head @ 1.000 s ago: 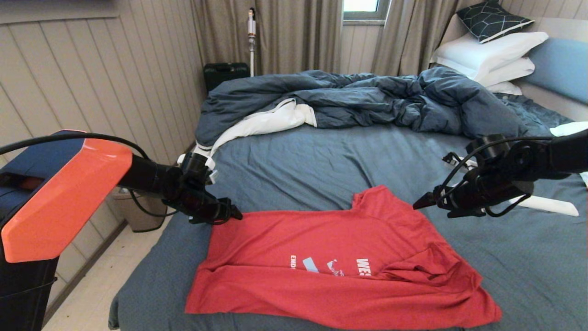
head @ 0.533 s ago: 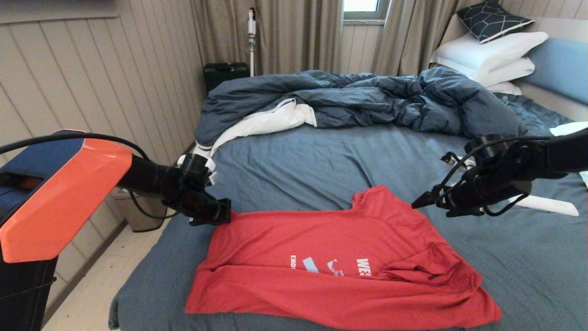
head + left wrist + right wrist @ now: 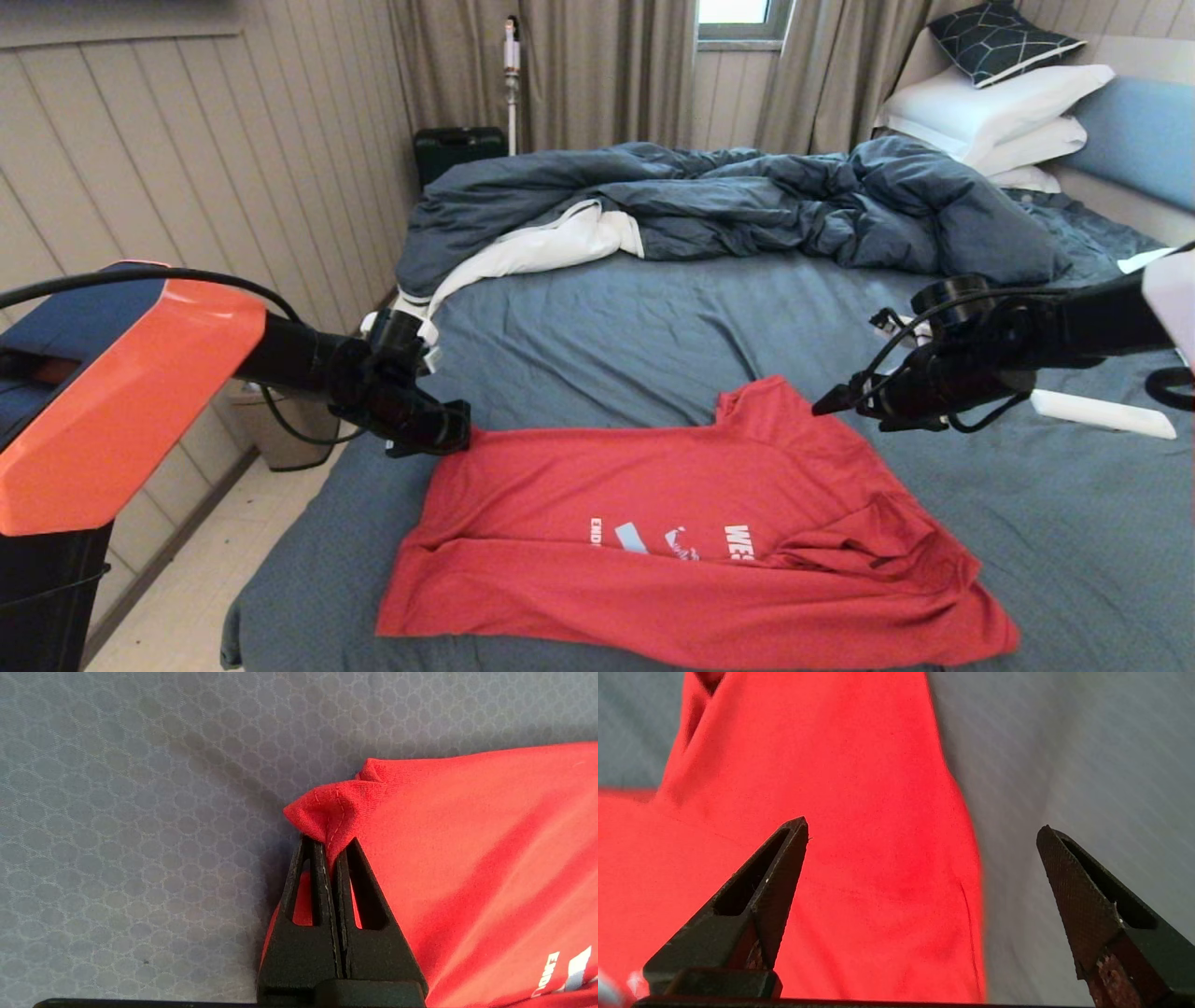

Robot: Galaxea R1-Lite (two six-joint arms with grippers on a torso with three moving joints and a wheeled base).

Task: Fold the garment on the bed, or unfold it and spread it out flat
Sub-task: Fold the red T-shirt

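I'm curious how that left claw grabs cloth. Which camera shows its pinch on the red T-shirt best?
The left wrist view: the left gripper is shut on a puckered, stitched corner of the red T-shirt. The head view shows only that the gripper meets the shirt's far left corner on the bed. The right wrist view shows only shirt and sheet.

Soft, even daylight fills the room, coming from the small window [image 3: 733, 17] between the curtains [image 3: 597, 70] at the back. Shadows are faint: a dim one lies on the sheet under the left end effector [image 3: 332, 851], beside the pinched red T-shirt [image 3: 467, 858]. The left wrist view is sharp, the sheet's weave clear. The right wrist view is smeared with motion blur, its cloth edges soft.
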